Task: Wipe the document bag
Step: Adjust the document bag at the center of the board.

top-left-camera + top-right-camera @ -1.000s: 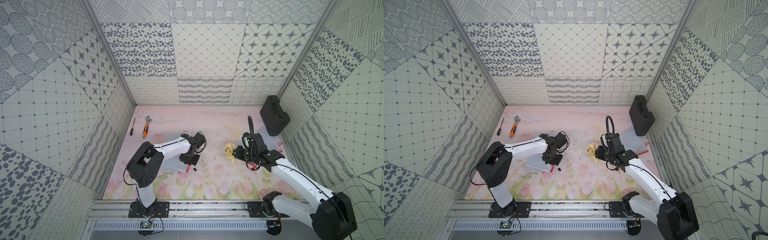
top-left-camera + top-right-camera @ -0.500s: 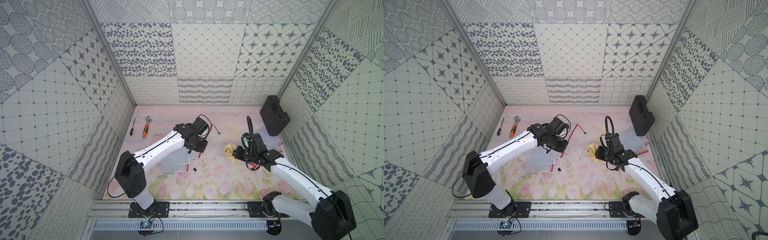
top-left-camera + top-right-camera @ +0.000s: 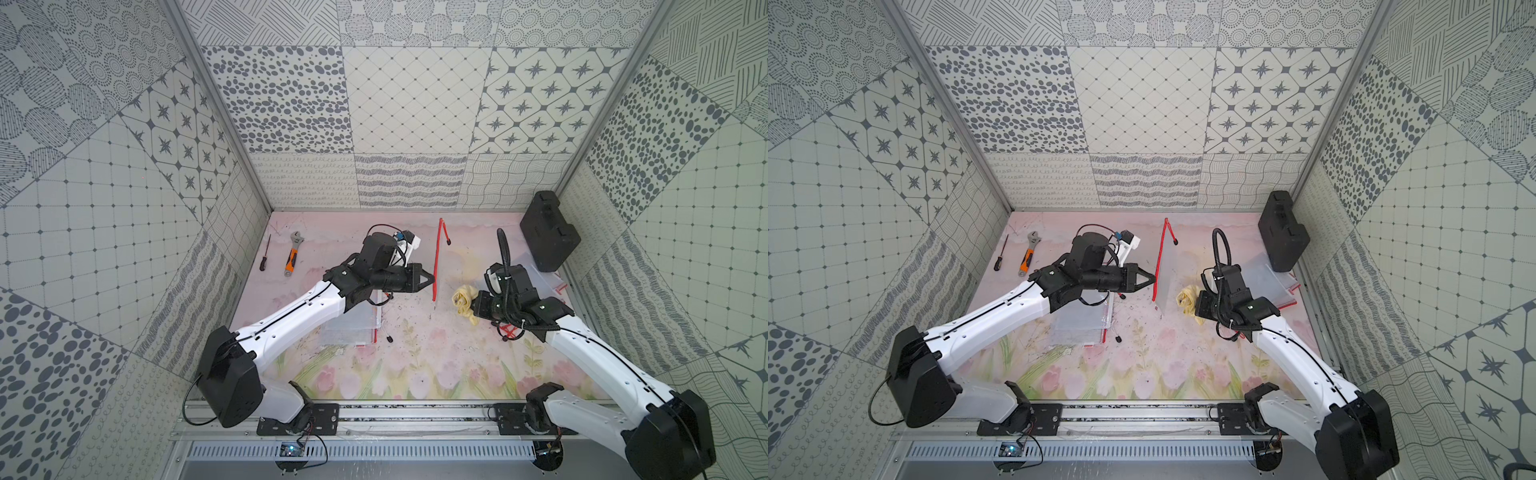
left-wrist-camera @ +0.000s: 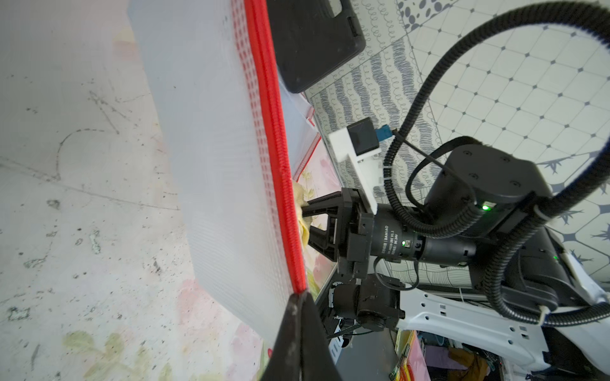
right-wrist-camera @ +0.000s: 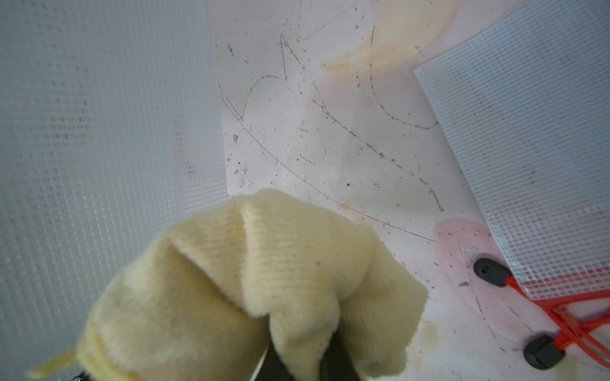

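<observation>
My left gripper (image 3: 430,279) (image 3: 1152,279) is shut on the red zipper edge of a translucent mesh document bag (image 3: 1168,274) and holds it upright above the mat. In a top view the bag (image 3: 436,257) shows edge-on as a red line. In the left wrist view the bag (image 4: 214,148) rises from my shut fingertips (image 4: 298,297). My right gripper (image 3: 469,307) (image 3: 1196,305) is shut on a bunched yellow cloth (image 3: 462,300) (image 3: 1187,300) (image 5: 264,280), just right of the bag. The cloth hides most of the right jaws. The bag (image 5: 99,132) hangs close beside the cloth.
Under the left arm lies a stack of more mesh bags (image 3: 353,328) (image 3: 1079,324). Others (image 3: 1266,276) (image 5: 528,165) lie at the right beside a black case (image 3: 548,232). An orange-handled wrench (image 3: 293,257) and a screwdriver (image 3: 266,257) lie at the back left. Patterned walls enclose the mat.
My left arm has lifted a bag off the stack and swung it up and to the right, so that it now stands upright next to the cloth. The right arm has hardly moved.
</observation>
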{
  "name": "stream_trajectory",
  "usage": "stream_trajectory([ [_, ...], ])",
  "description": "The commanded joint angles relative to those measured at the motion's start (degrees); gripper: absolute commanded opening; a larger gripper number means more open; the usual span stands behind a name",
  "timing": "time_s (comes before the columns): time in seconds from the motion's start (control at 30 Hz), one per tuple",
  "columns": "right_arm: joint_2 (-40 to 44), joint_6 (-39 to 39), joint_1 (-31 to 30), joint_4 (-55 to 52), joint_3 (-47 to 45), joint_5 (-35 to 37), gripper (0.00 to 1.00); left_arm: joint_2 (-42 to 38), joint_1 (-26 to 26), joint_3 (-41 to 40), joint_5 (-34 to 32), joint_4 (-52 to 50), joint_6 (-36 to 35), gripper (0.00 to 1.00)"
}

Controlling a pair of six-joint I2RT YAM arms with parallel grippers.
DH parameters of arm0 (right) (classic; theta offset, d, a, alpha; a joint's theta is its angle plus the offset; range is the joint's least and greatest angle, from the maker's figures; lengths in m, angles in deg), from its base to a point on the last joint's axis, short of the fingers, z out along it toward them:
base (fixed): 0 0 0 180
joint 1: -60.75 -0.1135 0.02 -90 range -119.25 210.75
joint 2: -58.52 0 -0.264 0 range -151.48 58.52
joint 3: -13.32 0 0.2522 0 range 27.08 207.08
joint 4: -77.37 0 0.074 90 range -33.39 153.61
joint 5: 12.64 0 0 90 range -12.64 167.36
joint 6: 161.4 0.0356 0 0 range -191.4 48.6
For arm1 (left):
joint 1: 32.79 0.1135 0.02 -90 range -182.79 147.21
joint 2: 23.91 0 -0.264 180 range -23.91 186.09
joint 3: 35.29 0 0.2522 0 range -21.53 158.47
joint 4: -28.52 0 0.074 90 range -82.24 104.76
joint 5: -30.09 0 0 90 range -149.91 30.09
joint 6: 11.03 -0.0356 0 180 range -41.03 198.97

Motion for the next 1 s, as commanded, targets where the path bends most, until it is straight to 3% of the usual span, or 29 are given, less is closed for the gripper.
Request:
stream_trajectory([
  [0.0,-4.32,-2.45,-1.35,1.88,3.07,-1.77,0.0,-1.08,4.44,-9.76,0.85,-2.36,3.95,0.0],
  [0.27,-19.84,-5.25,-6.77,-0.09,12.12,-1.72,0.0,-4.63,7.51,-22.2,-4.95,-7.43,-0.15,0.0],
  [0.5,-26.31,-4.47,-7.55,1.69,15.31,-4.26,0.0,-6.57,8.82,-23.85,-9.27,-13.03,-3.99,0.03],
  [0.67,-30.0,-4.82,-9.14,1.3,17.52,-5.13,0.0,-2.88,9.1,-24.04,-6.42,-10.28,-4.19,0.19],
  [0.83,-33.06,-3.81,-9.97,2.55,17.15,-6.4,0.0,-1.56,9.09,-25.7,-5.46,-6.57,-3.44,0.48],
  [0.97,-34.63,-3.24,-10.37,3.59,15.99,-7.19,0.0,-1.59,9.08,-26.71,-4.56,-5.18,-3.47,0.52],
])
